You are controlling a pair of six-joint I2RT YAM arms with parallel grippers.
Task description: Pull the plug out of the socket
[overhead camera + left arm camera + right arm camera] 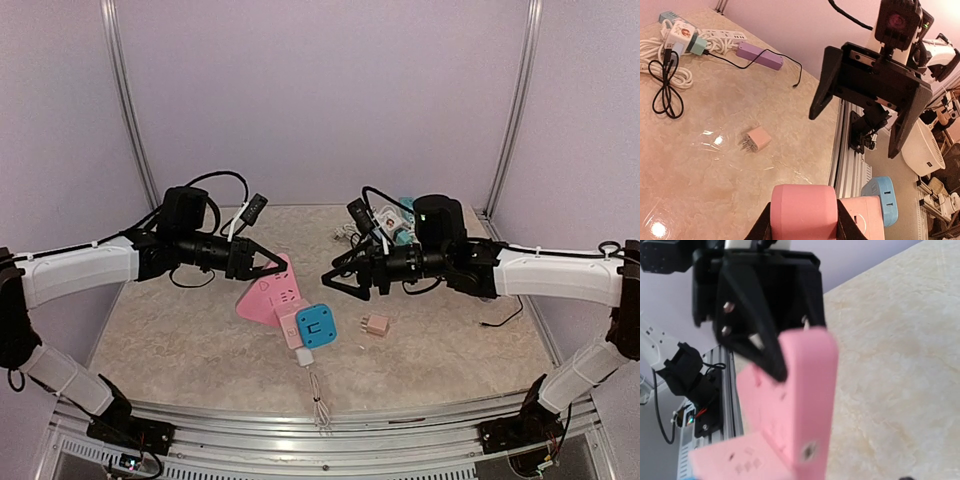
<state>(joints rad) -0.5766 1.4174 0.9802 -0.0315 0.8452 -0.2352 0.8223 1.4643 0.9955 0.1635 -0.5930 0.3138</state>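
Note:
A pink socket strip (268, 296) is held tilted above the table with a blue plug (317, 325) seated in its near end. My left gripper (266, 263) is shut on the strip's far end; in the left wrist view the pink strip (804, 210) fills the gap between my fingers (845, 227), with the blue plug (883, 198) beside it. My right gripper (336, 283) is open and empty, hovering just right of the strip, above the blue plug; it also shows in the left wrist view (855, 132). The right wrist view shows the strip (800, 405) close up, its own fingers out of view.
A small pink charger (376, 325) lies right of the blue plug. A white plug (305, 357) with a cable trails to the front edge. At the back right are a white power strip, coiled cables (665, 85) and a purple block (760, 56).

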